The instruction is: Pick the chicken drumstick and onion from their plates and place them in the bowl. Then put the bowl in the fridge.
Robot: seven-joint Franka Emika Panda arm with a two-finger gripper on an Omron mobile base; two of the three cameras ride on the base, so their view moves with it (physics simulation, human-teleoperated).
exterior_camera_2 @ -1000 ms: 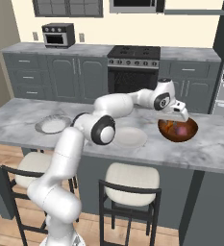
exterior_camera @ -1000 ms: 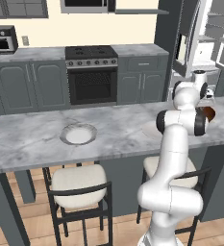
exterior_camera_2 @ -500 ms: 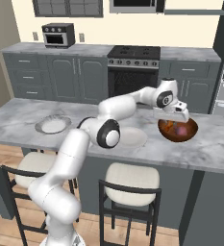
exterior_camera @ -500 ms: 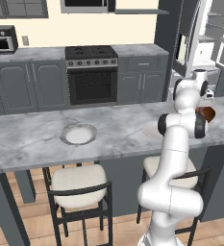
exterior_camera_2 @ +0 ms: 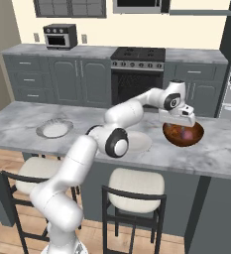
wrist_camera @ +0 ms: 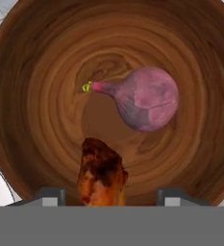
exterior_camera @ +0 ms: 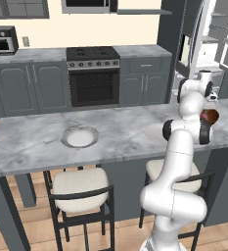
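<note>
Reddish-brown bowl [wrist_camera: 111, 62] is sitting right under my tool [wrist_camera: 104, 194]; I'm looking straight down into it in the hand view, and both foods are lying inside: the onion [wrist_camera: 144, 98] on the bowl floor, the chicken drumstick [wrist_camera: 101, 175] nearer the tool, its long axis running up from between the two finger tips [wrist_camera: 51, 196]. The tips are standing apart, one on each side of the drumstick; I'm not seeing them touching it, so I'm reading the tool as apart and gripping nothing. I'm judging the filling as done, so the next grab is the bowl itself, and that is turning on the rim: the tool is hanging over the middle and needs to be shifting out to one wall. From the right base view I'm getting what the hand view lacks: the bowl [exterior_camera_2: 183, 134] is resting on the marble surface [exterior_camera_2: 226, 154], just beside the pale plate [exterior_camera_2: 137, 142], with the tool [exterior_camera_2: 179, 119] just over it. From the left base view I'm seeing the fridge [exterior_camera: 216, 44] standing open, behind the bowl [exterior_camera: 209, 115], and the grey-rimmed plate [exterior_camera: 79, 137] well apart.
</note>
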